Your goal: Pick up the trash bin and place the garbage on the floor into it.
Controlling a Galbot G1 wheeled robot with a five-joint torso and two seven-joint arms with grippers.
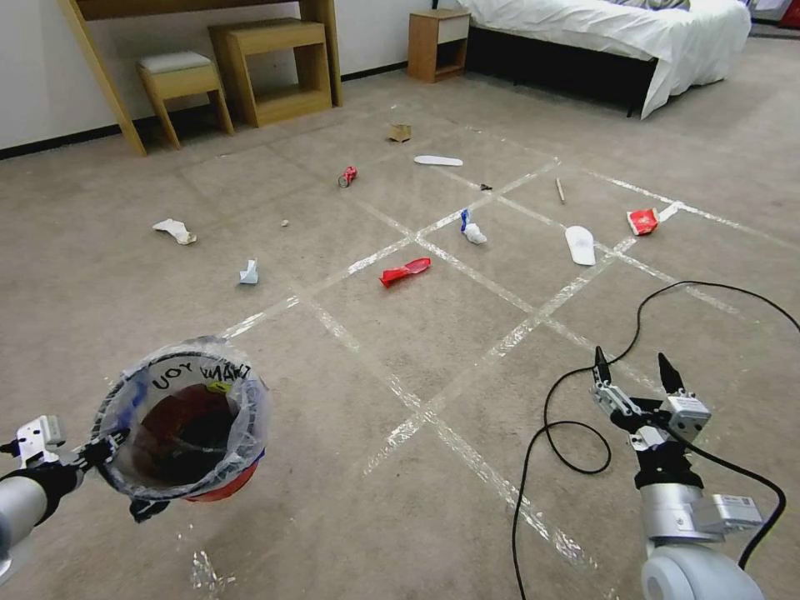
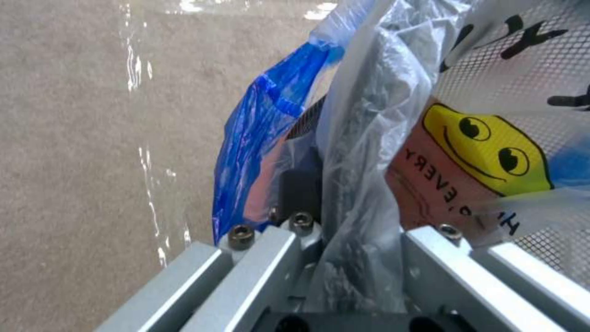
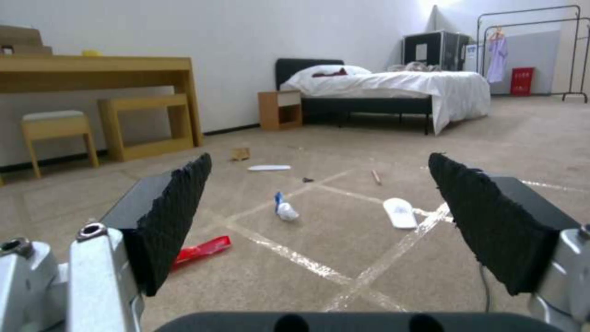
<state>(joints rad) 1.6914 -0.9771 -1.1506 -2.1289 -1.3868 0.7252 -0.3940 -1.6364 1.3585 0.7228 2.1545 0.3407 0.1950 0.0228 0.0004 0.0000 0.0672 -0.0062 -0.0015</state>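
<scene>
The left claw is clamped on the rim of the bin, pinching the plastic liner against the wall; the wrist view has crinkled bag bunched between its fingers. The bin hangs at the robot's left, mouth up, and looks clear of the floor. It should be light, but the liner is slick and soft, so the hold depends on the stiff rim under it, and I judge the bin could swing or slip if tilted.

The right claw hovers low at the robot's right, spread wide and holding nothing, pointing at the litter.

Nearest ahead lies a red wrapper: flat, thin, limp, best nipped across its raised middle. Past it are a white-and-blue crumple and a white slipper, soft and flat, easiest taken by an edge. Farther off lie a red packet, a stick, a second slipper, a crushed can, a small box, and white scraps to the left.
</scene>
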